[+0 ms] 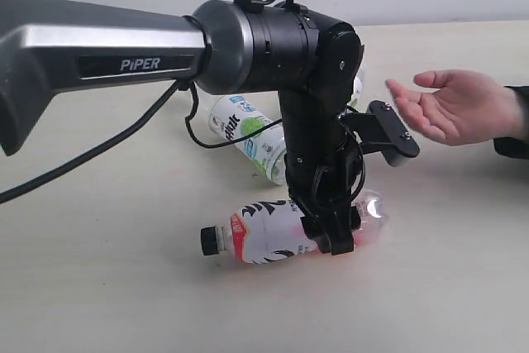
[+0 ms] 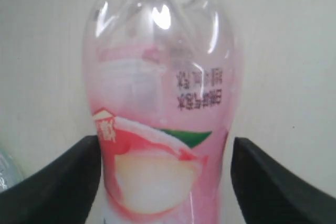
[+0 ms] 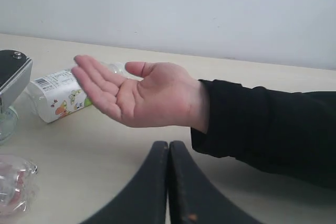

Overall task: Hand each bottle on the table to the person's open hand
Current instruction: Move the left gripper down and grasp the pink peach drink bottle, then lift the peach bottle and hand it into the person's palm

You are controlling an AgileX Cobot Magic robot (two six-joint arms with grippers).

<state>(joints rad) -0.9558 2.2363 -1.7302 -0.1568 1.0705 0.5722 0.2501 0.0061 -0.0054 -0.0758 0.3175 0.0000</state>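
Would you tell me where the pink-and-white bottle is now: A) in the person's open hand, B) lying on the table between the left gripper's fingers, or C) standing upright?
B: the pink-and-white bottle lies on its side on the table, the left gripper straddling it, while the person's open hand is empty.

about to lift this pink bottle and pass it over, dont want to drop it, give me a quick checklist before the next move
1. Pink bottle between the left gripper fingers: ok, one finger on each side.
2. Firm contact on the bottle: cannot tell, the fingers sit right at its sides.
3. Bottle off the table: not ok, it lies on its side there.
4. Person's open hand ready: ok, palm up and empty.
5. Right gripper idle: ok, shut and empty.
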